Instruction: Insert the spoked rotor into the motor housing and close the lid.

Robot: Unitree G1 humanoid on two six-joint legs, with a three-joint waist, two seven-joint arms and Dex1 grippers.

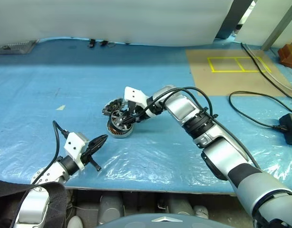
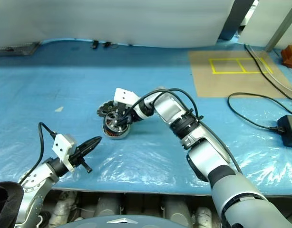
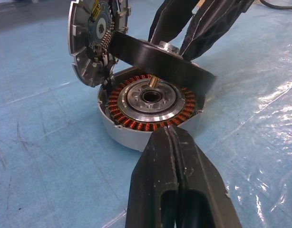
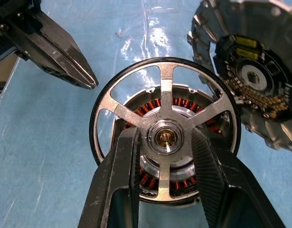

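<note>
The motor housing (image 3: 150,114) sat on the blue table cover (image 1: 184,156), its well holding a ring of copper windings around a pale centre and nothing else. The right gripper (image 4: 166,142) pinched the spoked rotor (image 4: 165,130) by its hub, one finger on each side, holding it tilted just above the housing's mouth, not seated. The lid (image 3: 91,40) stood on edge against the housing's far rim. The left gripper (image 1: 99,142) hovered near the housing, fingers pressed together and empty.
</note>
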